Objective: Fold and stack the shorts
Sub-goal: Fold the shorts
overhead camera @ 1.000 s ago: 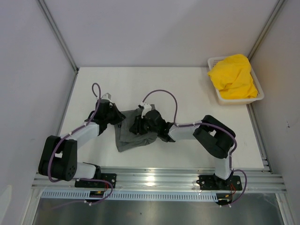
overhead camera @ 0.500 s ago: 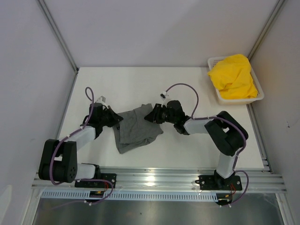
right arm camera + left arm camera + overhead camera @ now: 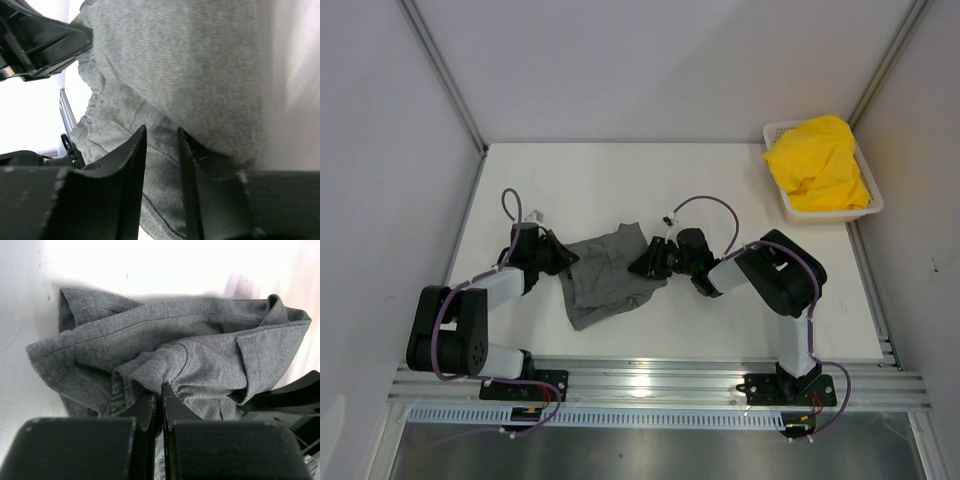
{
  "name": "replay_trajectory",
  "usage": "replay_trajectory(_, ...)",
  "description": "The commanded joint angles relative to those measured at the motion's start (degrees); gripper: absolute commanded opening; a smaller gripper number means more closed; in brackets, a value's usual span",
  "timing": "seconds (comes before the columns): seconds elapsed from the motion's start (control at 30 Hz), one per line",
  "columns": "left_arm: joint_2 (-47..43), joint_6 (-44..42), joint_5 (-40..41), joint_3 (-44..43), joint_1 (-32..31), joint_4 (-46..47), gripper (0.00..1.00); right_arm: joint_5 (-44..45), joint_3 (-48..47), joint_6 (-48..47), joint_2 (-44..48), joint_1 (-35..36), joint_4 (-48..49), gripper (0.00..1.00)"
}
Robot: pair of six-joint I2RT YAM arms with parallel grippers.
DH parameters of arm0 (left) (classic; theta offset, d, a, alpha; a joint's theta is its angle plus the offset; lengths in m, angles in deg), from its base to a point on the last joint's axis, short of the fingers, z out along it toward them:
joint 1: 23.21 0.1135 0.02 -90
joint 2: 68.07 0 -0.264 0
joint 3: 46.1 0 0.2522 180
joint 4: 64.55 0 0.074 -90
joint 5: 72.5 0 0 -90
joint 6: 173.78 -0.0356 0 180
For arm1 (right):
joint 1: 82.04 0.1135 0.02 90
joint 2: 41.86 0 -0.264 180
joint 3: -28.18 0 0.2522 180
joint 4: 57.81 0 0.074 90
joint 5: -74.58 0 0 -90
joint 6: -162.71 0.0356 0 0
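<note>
The dark grey shorts (image 3: pixel 610 277) lie crumpled on the white table between my two grippers. My left gripper (image 3: pixel 563 262) sits low at their left edge. In the left wrist view it (image 3: pixel 161 389) is shut on a bunched fold of the grey shorts (image 3: pixel 200 340). My right gripper (image 3: pixel 643 265) is at their right edge. Its jaws (image 3: pixel 161 134) stand narrowly apart with grey cloth (image 3: pixel 190 65) filling the gap and a fold draped over the right finger. The yellow shorts (image 3: pixel 817 165) lie heaped in the basket at the far right.
The white mesh basket (image 3: pixel 832 213) stands at the table's back right corner. A metal rail (image 3: pixel 650 378) runs along the near edge by the arm bases. White walls close in the table on three sides.
My right gripper has moved right from over the middle of the grey shorts, drawing their right edge out so they lie wider. My left gripper has shifted slightly left and nearer.
</note>
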Motion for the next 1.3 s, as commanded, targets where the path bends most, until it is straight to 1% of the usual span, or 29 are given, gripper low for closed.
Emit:
replay_trajectory(0.0, 1.8, -2.8, 1.5, -1.4, 0.7, -1.0, 0.0, 0.8, -0.7, -2.4, 3.7, 0.7, -5.3, 0.37)
replay_trajectory(0.07, 2.4, -3.0, 1.4, -2.0, 0.7, -1.3, 0.0, 1.1, -3.1, -4.9, 5.6, 1.0, -8.5, 0.39)
replay_trajectory(0.1, 2.5, -3.0, 1.3, -1.8, 0.7, -1.2, 0.0, 1.2, -4.5, -5.7, 6.3, 1.0, -12.0, 0.41)
replay_trajectory(0.13, 2.4, -3.0, 1.1, -1.4, 0.7, -0.6, 0.0, 1.2, -7.4, -6.9, 7.4, 1.0, -13.5, 0.41)
replay_trajectory(0.27, 2.6, -3.1, 1.0, -0.9, 0.5, 0.0, 0.0, -0.7, -13.7, -7.5, 6.9, 0.2, -17.3, 0.42)
replay_trajectory(0.43, 2.2, -3.9, 2.4, -0.9, -0.1, -0.5, 0.0, -2.7, -19.8, -6.0, 2.6, -2.2, -16.6, 0.42)
replay_trajectory(0.57, 2.4, -4.2, 3.2, -1.1, -0.5, -0.8, 0.0, -4.0, -23.2, -4.6, -3.8, -3.5, -15.2, 0.42)
replay_trajectory(0.67, 2.3, -4.4, 3.4, -1.0, -0.6, -0.7, 0.0, -4.1, -24.5, -3.5, -7.4, -4.2, -14.0, 0.43)
replay_trajectory(0.8, 2.3, -4.6, 4.1, -1.2, -1.1, -1.0, 0.0, -4.2, -27.3, -2.1, -14.7, -4.4, -13.2, 0.42)
replay_trajectory(0.87, 2.2, -5.0, 4.3, -1.3, -1.3, -1.1, 0.0, -4.5, -27.1, -0.7, -15.8, -4.4, -11.3, 0.43)
replay_trajectory(0.93, 2.1, -5.5, 4.3, -1.5, -1.7, -1.2, 0.0, -4.4, -27.3, -0.7, -16.2, -4.5, -11.4, 0.48)
replay_trajectory(0.97, 2.1, -5.7, 4.3, -1.5, -1.9, -1.2, 0.0, -4.6, -27.6, -0.9, -15.7, -4.4, -12.0, 0.58)
replay_trajectory(1.03, 1.9, -6.2, 4.3, -1.7, -2.5, -1.0, 0.0, -4.3, -28.0, -2.1, -12.7, -4.8, -13.5, 0.68)
replay_trajectory(1.07, 1.8, -6.4, 4.1, -1.7, -2.8, -0.9, 0.0, -3.9, -28.1, -4.1, -11.2, -4.8, -16.3, 0.76)
replay_trajectory(1.17, 1.4, -6.6, 5.2, -2.2, -3.7, -1.3, 0.0, -2.8, -28.8, -8.4, -5.0, -5.2, -22.6, 0.8)
replay_trajectory(1.27, 1.3, -6.6, 5.8, -2.2, -4.1, -1.4, 0.0, -2.1, -28.9, -11.0, -0.2, -6.0, -27.5, 0.8)
